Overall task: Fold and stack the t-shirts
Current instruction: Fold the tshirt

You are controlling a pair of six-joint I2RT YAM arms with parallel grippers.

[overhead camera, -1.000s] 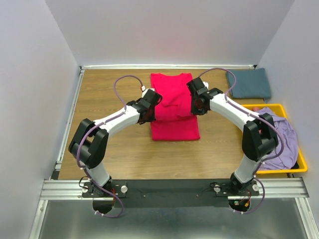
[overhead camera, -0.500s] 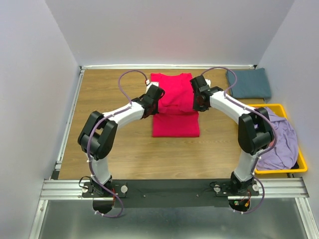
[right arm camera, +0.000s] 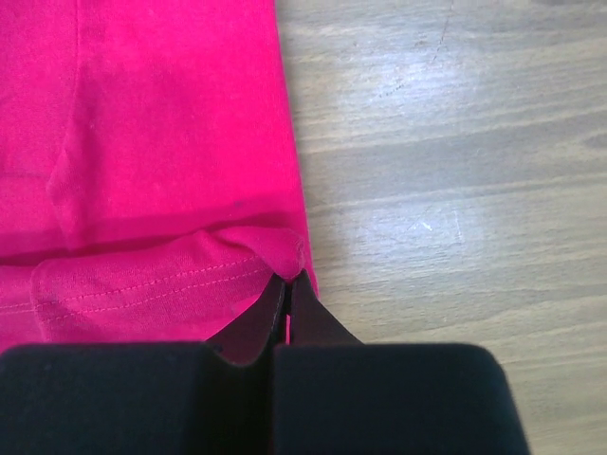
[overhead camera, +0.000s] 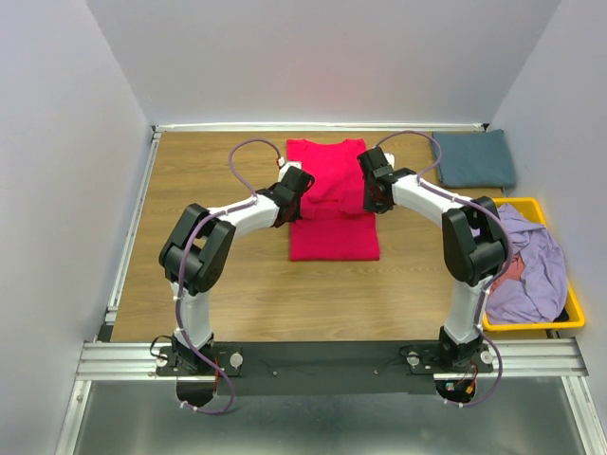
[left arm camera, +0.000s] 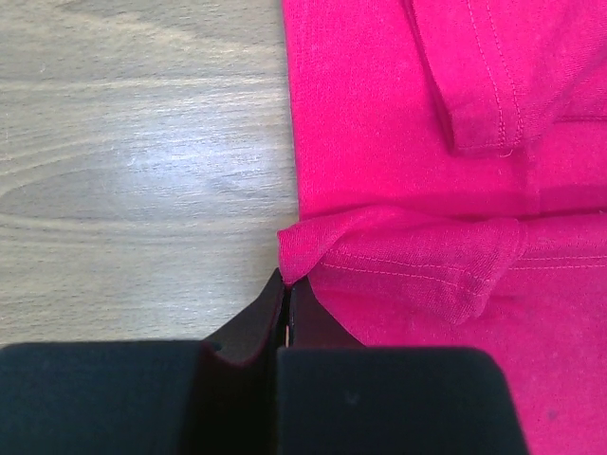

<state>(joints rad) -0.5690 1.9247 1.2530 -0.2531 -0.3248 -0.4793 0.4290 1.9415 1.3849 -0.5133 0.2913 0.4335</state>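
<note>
Wooden table (overhead camera: 218, 275) bears crimson t-shirt (overhead camera: 332, 237), blue-grey t-shirt (overhead camera: 474, 159) and yellow bin (overhead camera: 541, 325).

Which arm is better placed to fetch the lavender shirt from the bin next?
Right, probably. The lavender shirt lies in the yellow bin beside the right arm's base, far from the left arm. But right claw and left claw are both shut on the red shirt, so release first.

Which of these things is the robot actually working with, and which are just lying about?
In the job:
red shirt, pinched by the left fingers and right fingers
folded blue-grey shirt
lavender shirt
pinkish cloth beside it

Just lying about:
yellow bin holding those last two
table
</note>
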